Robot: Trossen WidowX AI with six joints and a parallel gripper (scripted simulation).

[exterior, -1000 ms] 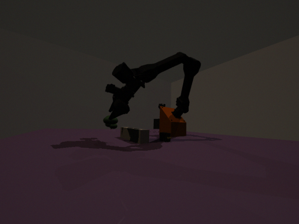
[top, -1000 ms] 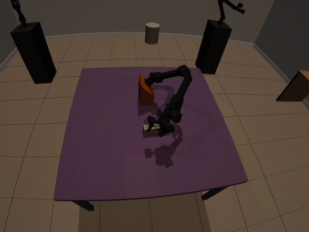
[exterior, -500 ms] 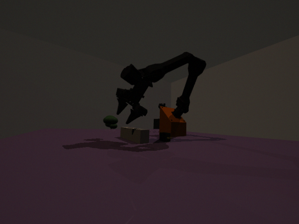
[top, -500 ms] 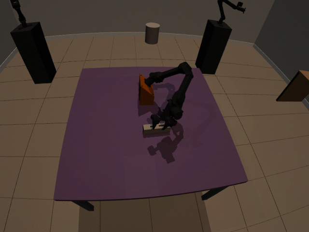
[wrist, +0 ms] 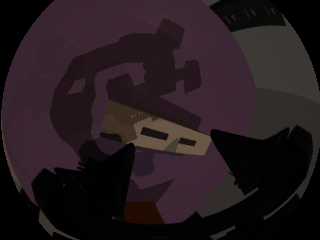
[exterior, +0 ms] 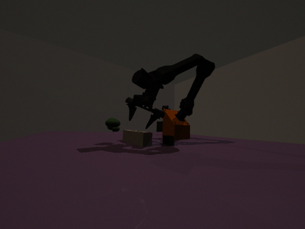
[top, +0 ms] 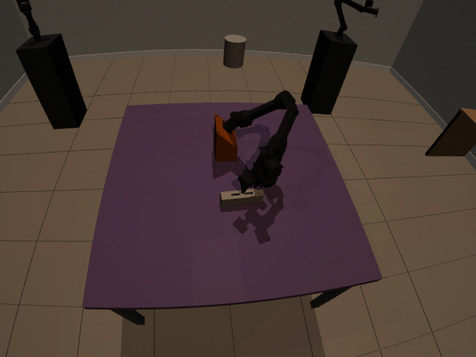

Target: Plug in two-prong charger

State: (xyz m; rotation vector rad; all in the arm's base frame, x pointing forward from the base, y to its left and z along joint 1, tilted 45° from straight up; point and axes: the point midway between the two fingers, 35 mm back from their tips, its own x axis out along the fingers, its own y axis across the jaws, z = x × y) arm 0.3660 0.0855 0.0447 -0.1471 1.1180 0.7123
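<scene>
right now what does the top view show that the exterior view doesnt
Only the top view shows the slots on the upper face of the power strip, the whole purple table with its legs, the tiled floor, two black pedestals and a pale cylinder.

Only the exterior view shows the open gripper hanging clear above the strip with nothing between its fingers, a small green plant behind, and a small dark block standing in front of the orange base.

Both show the arm, its orange base, the strip and the tabletop.

There was one power strip, one orange block, one arm, two black pedestals, and one grey cylinder.
</scene>
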